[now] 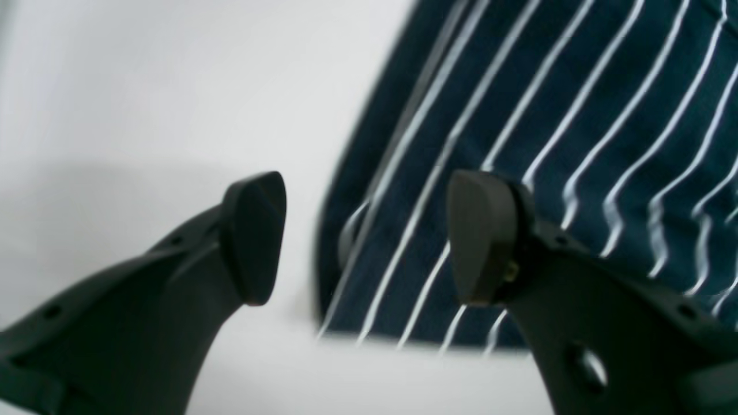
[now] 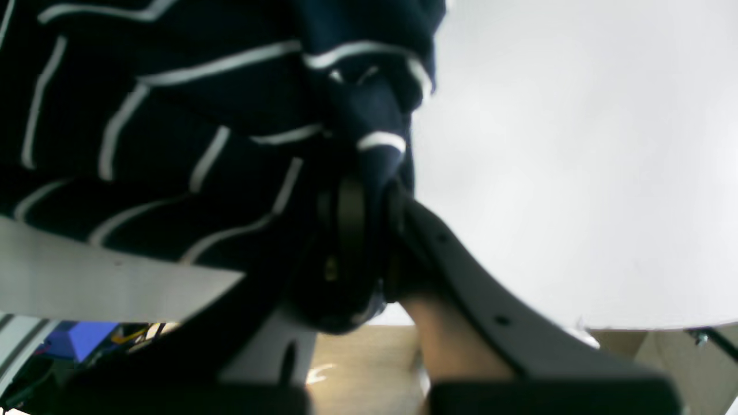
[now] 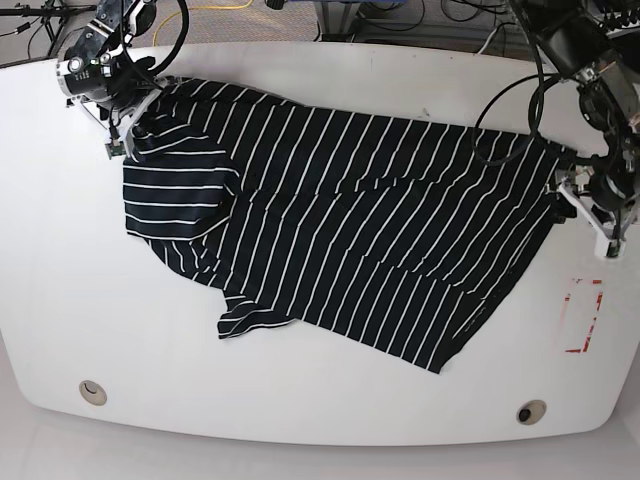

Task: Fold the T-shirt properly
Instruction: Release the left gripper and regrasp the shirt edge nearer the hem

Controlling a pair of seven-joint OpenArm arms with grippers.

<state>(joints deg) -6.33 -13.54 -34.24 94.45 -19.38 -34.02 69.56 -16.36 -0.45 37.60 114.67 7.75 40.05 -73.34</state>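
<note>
The T-shirt (image 3: 340, 240) lies spread across the white table (image 3: 60, 300), black with thin white stripes, 1 sleeve folded over at its left end in the base view. The left gripper (image 1: 366, 236) hangs high over the shirt's corner, jaws spread, holding nothing. The right gripper (image 2: 372, 202) is pressed together, pinching a bunched fold of the T-shirt at the far left corner.

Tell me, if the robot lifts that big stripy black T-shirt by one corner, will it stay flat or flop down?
The black T-shirt with thin white stripes would probably flop: it already lies wrinkled on the white table. Where the right gripper pinches it, the cloth bunches into folds, so it is likely soft. It probably won't roll or tip, only drag and crumple.
</note>
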